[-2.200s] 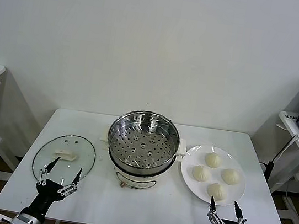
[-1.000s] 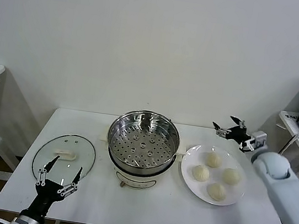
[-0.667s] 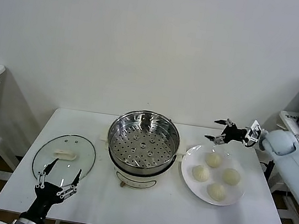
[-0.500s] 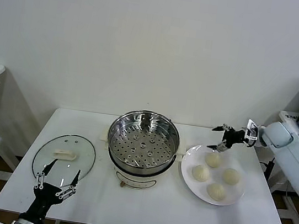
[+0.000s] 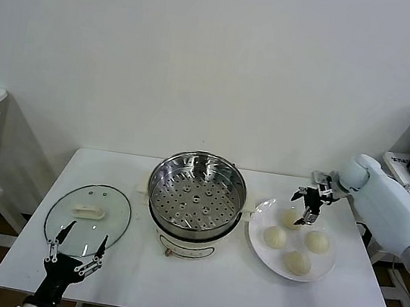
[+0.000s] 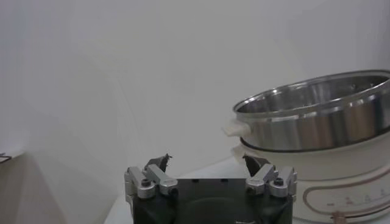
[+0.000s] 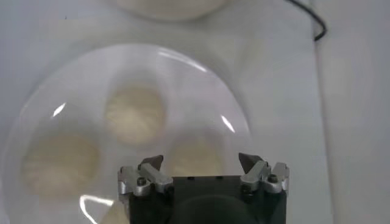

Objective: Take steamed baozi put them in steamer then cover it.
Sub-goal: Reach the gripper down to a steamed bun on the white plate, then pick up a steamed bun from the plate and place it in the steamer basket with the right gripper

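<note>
Step in hand: reaching for the first bun on the plate (image 5: 324, 266); nothing is held yet.
Right hand (image 5: 309, 206): fingers spread wide, pointing down, poised over the far bun (image 5: 291, 218) at the back of the plate.
Left hand (image 5: 73, 256): fingers spread, idle at the near edge of the desk (image 5: 194, 286), just in front of the lid (image 5: 88, 218).
Buns: four on the white plate, to the right of the steamer (image 5: 196, 196); the right wrist view shows three of them under the hand, the nearest (image 7: 194, 159) between the fingertips.
Steamer: open in the middle of the desk, its perforated tray bare.
Lid: flat on the desk left of the steamer, handle up.
How to do it well: lower straight down so the fingers pass either side of the bun, not onto its pleated top; close gently, since the dough probably dents easily; keep clear of the neighbouring buns, which sit near one another; lift before swinging toward the steamer rim.
Change from earlier: a second ago the right hand was higher, behind the plate, level; now it has tipped down over the far bun. Two seconds ago it sat at the near desk edge. The left hand has drawn back slightly. Buns, steamer and lid are unmoved.
</note>
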